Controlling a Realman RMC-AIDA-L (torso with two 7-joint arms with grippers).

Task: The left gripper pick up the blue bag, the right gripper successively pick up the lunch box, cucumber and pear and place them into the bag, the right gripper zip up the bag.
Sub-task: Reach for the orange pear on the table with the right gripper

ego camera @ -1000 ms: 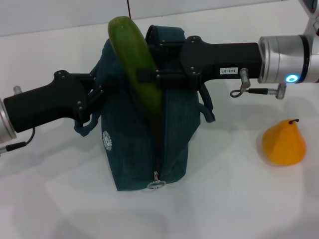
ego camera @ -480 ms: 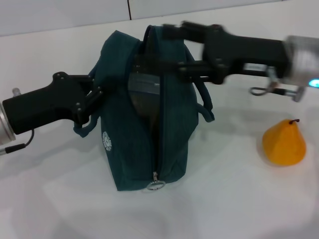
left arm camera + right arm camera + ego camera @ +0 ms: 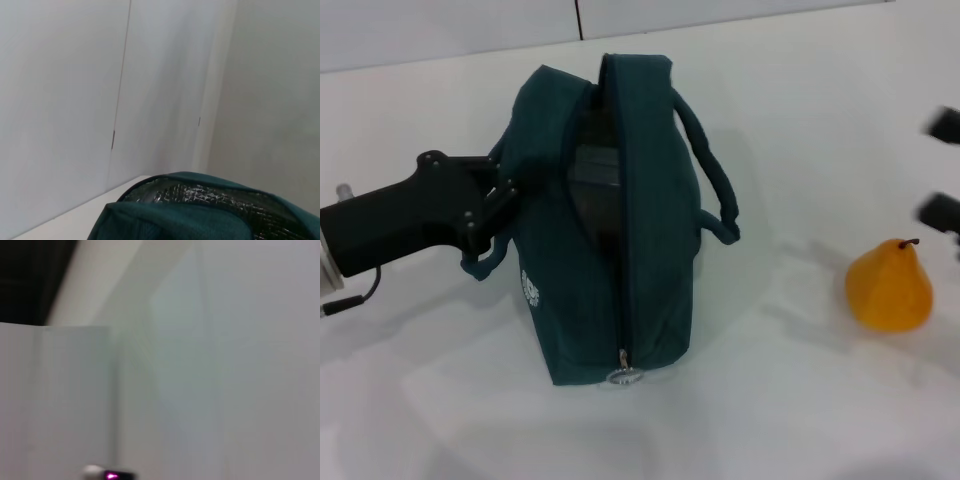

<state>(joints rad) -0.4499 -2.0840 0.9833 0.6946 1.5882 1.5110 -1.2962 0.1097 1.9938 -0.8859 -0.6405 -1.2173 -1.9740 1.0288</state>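
Cucumber is gone from my head view, and my right gripper [image 3: 942,168] has pulled back to the right edge, fingers spread with nothing between them. My left gripper [image 3: 503,200] reaches in level, clamped on the blue bag [image 3: 610,225], which stands unzipped on the table [image 3: 800,420]. The pear [image 3: 889,286] sits well right of it.

White table [image 3: 800,400], seemingly pale walls [image 3: 60,100]

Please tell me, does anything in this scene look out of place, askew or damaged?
Nothing stands out. The blue bag stands upright on the table, unzipped, held at its side by the left claw. The pear sits upright beside it. The right claw is at the frame edge.
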